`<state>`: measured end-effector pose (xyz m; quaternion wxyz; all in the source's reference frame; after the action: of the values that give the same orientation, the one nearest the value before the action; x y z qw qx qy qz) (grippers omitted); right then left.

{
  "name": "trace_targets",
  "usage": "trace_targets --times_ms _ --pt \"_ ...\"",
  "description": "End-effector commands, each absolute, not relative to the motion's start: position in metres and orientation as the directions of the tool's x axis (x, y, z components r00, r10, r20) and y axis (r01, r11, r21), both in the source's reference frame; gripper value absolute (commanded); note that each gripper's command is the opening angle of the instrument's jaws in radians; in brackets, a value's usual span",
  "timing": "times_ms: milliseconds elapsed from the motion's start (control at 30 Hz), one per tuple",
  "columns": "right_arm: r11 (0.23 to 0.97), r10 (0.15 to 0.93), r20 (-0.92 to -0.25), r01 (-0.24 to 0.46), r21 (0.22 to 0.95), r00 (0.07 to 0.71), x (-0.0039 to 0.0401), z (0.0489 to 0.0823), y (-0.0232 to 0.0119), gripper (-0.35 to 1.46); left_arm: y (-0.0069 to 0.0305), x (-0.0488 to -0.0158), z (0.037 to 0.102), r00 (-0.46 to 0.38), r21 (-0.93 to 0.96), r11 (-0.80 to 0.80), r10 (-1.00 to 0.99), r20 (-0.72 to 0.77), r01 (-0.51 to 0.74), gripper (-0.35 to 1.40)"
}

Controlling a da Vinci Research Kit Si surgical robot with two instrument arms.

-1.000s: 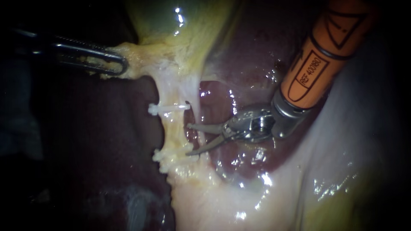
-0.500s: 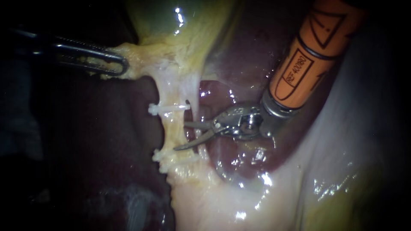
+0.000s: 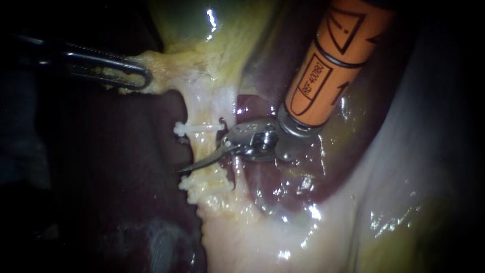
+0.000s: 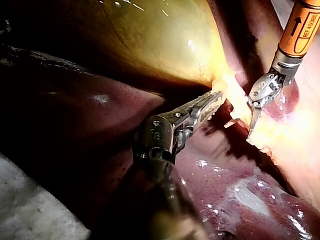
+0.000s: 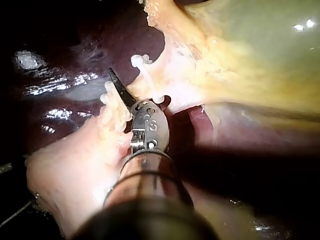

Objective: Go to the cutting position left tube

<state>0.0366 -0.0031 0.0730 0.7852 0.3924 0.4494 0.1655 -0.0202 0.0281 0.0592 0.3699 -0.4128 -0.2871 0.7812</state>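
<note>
Blades of the right instrument (image 3: 199,163) sit at the left tube (image 3: 202,147), in the stretch between the upper clip (image 3: 197,128) and the lower clips (image 3: 204,183). The orange-sleeved shaft enters from the upper right of the endoscope view. Its metal wrist lies just beside the tube, over the liver (image 3: 288,182). One slender curved blade crosses the front of the tube at a slant, and its point projects past the tube's far edge over dark liver. The second blade is not visible. It passes behind the tube, so the jaws stand parted with the tube between them. The width of the gap cannot be judged, nor whether the hidden blade touches the tube. The tube appears whole across its width. The right wrist view likewise shows a single dark blade lying against pale tissue between the two clip sites.

The left instrument (image 3: 142,77) enters from the left and is well apart from the clipped stretch of the tube. Its jaws are closed on pale yellow tissue at the narrow end of the gallbladder (image 3: 212,35), above the upper clip. The left wrist view shows the ridged jaws pressed together with their tips buried in that tissue. The tube runs straight from the held tissue down to the pale fatty mass beneath the lower clips.
</note>
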Motion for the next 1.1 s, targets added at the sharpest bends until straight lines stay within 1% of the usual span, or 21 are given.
trace_targets --times_ms 33,233,567,800,1100 --pt "0.634 0.613 -0.578 0.101 0.767 0.539 0.0367 0.0729 -0.0031 1.45 0.0281 -0.0202 0.0592 -0.385 -0.754 -0.562 0.815 -0.433 -0.341 -0.35" --pt "0.612 0.626 -0.584 0.137 0.778 0.517 0.037 0.072 -0.0037 1.45 0.028 -0.0203 0.0592 -0.385 -0.753 -0.562 0.815 -0.433 -0.342 -0.35" --pt "0.59 0.638 -0.601 0.195 0.783 0.482 0.039 0.0686 -0.0048 1.45 0.028 -0.0203 0.0592 -0.385 -0.753 -0.562 0.815 -0.433 -0.342 -0.35" --pt "0.582 0.648 -0.603 0.208 0.786 0.465 0.0397 0.0666 -0.0048 1.45 0.028 -0.0203 0.0591 -0.385 -0.753 -0.562 0.815 -0.433 -0.342 -0.35" --pt "0.58 0.65 -0.603 0.21 0.787 0.462 0.0397 0.0663 -0.0048 1.45 0.028 -0.0203 0.0591 -0.385 -0.753 -0.562 0.815 -0.433 -0.342 -0.35"
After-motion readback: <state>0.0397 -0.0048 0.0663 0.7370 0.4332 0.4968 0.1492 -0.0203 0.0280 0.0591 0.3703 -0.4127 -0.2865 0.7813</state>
